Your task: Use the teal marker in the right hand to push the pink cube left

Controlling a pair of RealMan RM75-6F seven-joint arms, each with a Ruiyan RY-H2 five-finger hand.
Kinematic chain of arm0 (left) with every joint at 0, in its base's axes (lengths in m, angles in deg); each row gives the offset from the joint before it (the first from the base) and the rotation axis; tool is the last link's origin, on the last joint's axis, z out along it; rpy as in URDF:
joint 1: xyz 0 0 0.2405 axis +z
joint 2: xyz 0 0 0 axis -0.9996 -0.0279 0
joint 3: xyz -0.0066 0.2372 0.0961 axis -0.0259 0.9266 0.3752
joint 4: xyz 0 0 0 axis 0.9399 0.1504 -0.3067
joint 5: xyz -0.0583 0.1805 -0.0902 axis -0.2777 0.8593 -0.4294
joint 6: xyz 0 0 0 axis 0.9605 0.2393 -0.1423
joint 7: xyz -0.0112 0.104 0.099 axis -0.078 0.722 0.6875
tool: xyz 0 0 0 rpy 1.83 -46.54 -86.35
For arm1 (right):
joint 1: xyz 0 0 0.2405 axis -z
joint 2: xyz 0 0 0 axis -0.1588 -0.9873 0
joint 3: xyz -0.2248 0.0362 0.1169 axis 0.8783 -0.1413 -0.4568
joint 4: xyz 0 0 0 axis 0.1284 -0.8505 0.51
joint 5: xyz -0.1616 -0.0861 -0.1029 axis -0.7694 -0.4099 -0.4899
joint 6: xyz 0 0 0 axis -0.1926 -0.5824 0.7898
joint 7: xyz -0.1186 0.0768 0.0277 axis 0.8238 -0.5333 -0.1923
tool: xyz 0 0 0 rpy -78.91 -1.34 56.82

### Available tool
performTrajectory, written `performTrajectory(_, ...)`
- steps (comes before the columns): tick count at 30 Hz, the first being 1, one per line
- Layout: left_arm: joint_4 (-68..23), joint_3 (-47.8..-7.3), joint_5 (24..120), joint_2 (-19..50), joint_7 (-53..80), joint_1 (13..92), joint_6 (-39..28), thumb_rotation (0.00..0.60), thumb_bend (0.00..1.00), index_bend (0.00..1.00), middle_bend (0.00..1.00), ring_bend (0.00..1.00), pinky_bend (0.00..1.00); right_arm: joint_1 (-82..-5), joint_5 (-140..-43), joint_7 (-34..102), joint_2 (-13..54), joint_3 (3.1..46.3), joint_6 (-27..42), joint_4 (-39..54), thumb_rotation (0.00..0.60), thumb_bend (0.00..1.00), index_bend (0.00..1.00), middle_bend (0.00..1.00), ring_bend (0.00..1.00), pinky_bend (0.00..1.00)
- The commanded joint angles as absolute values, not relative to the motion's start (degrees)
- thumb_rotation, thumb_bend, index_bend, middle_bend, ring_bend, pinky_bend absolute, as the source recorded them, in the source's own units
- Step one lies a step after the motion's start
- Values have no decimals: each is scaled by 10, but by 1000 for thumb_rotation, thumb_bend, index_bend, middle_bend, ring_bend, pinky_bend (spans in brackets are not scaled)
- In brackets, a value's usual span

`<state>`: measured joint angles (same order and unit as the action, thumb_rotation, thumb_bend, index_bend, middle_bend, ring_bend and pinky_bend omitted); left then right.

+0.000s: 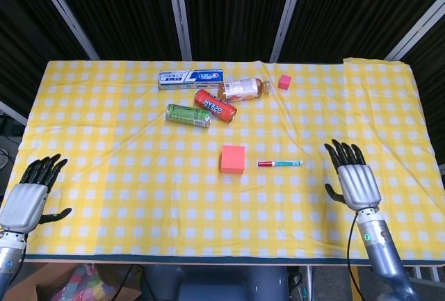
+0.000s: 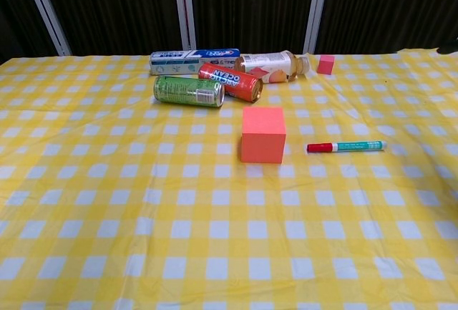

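The teal marker (image 1: 280, 164) lies flat just right of the pink cube (image 1: 233, 159), apart from it, unheld; the right hand (image 1: 354, 182), fingers spread and empty, sits right of the marker, likely placed to reach for it. The left hand (image 1: 29, 195), fingers apart and empty, rests far left of the cube, out of the way.

Both hands — the left hand (image 1: 26, 199) and the right hand (image 1: 357, 182) — are showing silver ribbed backs with black fingers; the right wrist is carrying a small green mark and a thin dark cable.

Teal marker (image 2: 346, 146) lying beside pink cube (image 2: 262, 134).
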<state>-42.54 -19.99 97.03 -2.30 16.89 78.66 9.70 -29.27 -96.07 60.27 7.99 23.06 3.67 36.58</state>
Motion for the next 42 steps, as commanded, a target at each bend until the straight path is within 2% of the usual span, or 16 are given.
performTrajectory(1,-425,-200,970,-23,168,786,96,600,0,0,0,0,0,-341,-881,663,116,200,68,373,600,382,85,0,0,0)
performTrajectory(8,-424,-201,969,-25,161,784,91,600,0,0,0,0,0,-401,-783,723,160,175,79,341,600,382,110,0,0,0)
performTrajectory(16,-426,-202,964,-28,153,782,85,600,0,0,0,0,0,-453,-710,754,199,168,94,287,600,382,294,24,0,0)
performTrajectory(32,-432,-203,955,-35,140,779,76,600,0,0,0,0,0,-512,-643,749,281,179,128,163,600,382,298,27,0,0)
performTrajectory(42,-432,-205,952,-36,136,778,74,600,0,0,0,0,0,-530,-632,740,323,194,146,104,600,382,338,48,0,0)
